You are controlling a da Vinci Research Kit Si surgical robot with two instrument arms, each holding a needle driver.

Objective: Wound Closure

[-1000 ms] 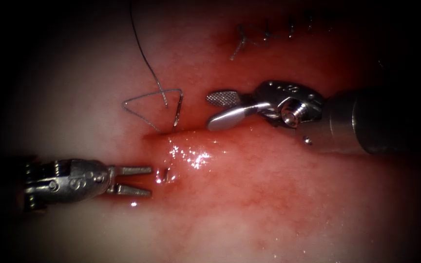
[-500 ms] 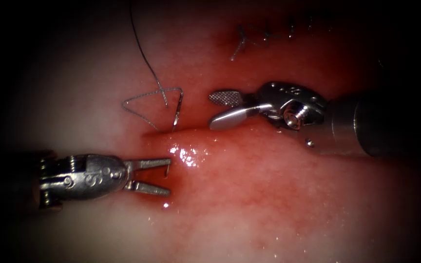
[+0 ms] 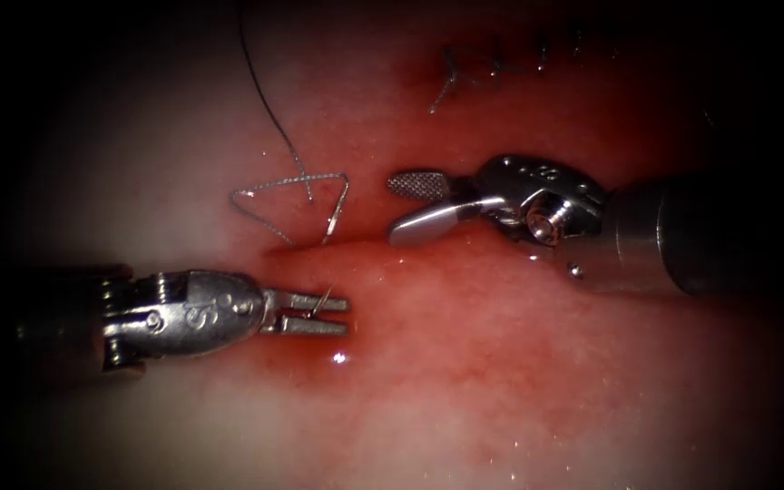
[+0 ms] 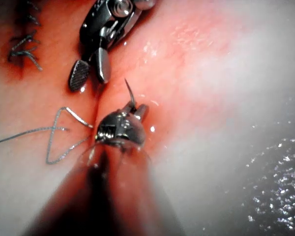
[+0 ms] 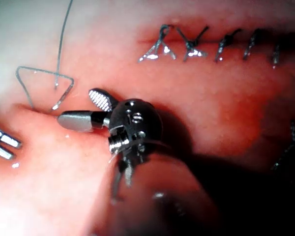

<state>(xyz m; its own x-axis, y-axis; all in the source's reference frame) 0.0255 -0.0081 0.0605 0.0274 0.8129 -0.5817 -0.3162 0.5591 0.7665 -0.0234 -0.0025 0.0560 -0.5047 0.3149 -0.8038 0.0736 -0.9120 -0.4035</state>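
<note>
Steel left gripper (image 3: pixel 319 313) seemingly grips needle (image 4: pixel 130 93) tip | right gripper (image 3: pixel 410 204) open

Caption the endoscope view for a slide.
Left tool grips the needle tip emerging from the tissue; right tool open, empty, above the cut.

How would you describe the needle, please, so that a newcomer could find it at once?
Start at the cut running across the tissue, then go to the left tool just below the cut's left end. The needle is the thin, dark, curved sliver whose pointed tip sticks up from between its jaws. Unlike the pale thread looped in a triangle above the cut, it is short, rigid and tapered.
</note>
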